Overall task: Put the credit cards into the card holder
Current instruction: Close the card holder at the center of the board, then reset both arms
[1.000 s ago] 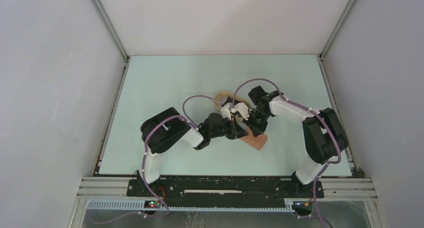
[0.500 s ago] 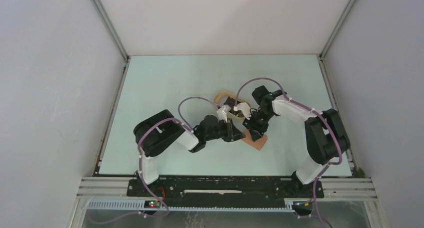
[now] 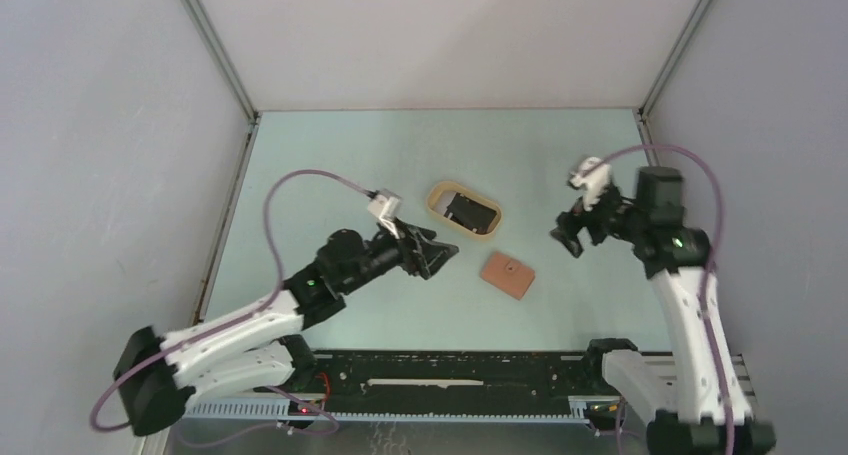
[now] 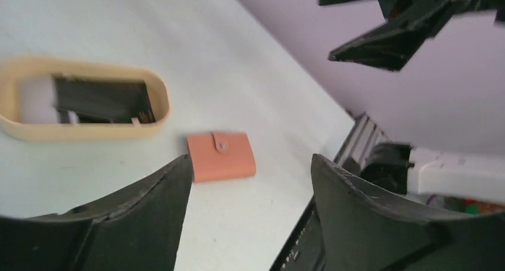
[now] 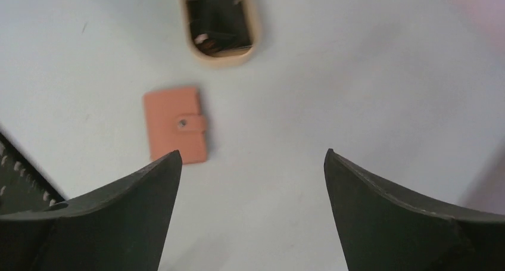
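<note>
1. The card holder is lying flat and folded shut on the pale green counter, just right of centre in the top view, with its snap tab facing up.
2. The credit cards are sitting inside an oval beige tray, up and left of the card holder and apart from it. Most are showing dark and one is whitish.
3. The left pincer is hovering left of the card holder, its fingers spread wide and gripping nothing.
4. The right pincer is hanging above the counter at the right of the top view, well apart from the card holder, its fingers spread and gripping nothing.
</note>
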Robot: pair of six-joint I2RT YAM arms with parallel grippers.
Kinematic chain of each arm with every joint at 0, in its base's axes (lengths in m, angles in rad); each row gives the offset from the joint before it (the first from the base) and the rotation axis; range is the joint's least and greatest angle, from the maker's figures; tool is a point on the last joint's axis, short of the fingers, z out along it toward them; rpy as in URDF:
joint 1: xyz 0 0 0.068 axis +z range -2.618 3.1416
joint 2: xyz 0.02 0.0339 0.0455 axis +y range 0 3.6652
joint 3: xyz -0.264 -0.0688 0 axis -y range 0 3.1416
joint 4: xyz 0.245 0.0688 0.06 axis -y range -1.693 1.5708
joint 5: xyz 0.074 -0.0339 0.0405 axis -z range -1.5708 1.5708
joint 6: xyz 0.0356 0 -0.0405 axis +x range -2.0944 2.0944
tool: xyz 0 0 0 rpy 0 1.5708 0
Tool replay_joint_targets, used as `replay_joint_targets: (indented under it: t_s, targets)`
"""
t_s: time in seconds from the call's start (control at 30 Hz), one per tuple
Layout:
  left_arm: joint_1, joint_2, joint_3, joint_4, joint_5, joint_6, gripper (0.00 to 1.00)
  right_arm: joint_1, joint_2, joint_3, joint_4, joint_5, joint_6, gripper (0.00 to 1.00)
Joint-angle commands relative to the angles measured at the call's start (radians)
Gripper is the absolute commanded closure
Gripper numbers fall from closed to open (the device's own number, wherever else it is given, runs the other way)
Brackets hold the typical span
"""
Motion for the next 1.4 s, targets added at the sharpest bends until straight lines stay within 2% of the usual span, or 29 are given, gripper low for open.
replay_joint_targets:
  t_s: [0.0, 0.03, 0.07, 0.17, 0.23, 0.57, 0.93, 1.37]
  targets:
    - [-0.003, -0.248, 0.116, -0.392, -0.179, 0.180, 0.11, -0.161, -0.240, 0.025, 0.053, -0.092, 0.073, 0.00]
    - [-0.001, -0.288, 0.137, -0.435, -0.187, 0.184, 0.03, -0.170, -0.252, 0.064, 0.026, -0.069, 0.103, 0.00]
    - [0.000, -0.317, 0.164, -0.482, -0.194, 0.188, 0.01, -0.174, -0.252, 0.105, -0.023, -0.058, 0.117, 0.00]
    - [0.004, -0.364, 0.261, -0.608, -0.181, 0.187, 0.00, -0.196, -0.283, 0.170, -0.066, -0.087, 0.239, 0.00]
    - [0.004, -0.386, 0.302, -0.659, -0.167, 0.179, 0.00, -0.199, -0.333, 0.180, -0.027, -0.076, 0.361, 0.00]
    - [0.004, -0.540, 0.366, -0.790, -0.205, 0.181, 0.00, -0.201, -0.372, 0.315, 0.012, -0.058, 0.726, 0.00]
    - [0.004, -0.617, 0.343, -0.815, -0.216, 0.189, 0.00, -0.212, -0.390, 0.316, 0.022, -0.061, 0.764, 0.00]
    - [0.004, -0.636, 0.316, -0.804, -0.215, 0.190, 0.00, -0.221, -0.396, 0.304, 0.023, -0.065, 0.757, 0.00]
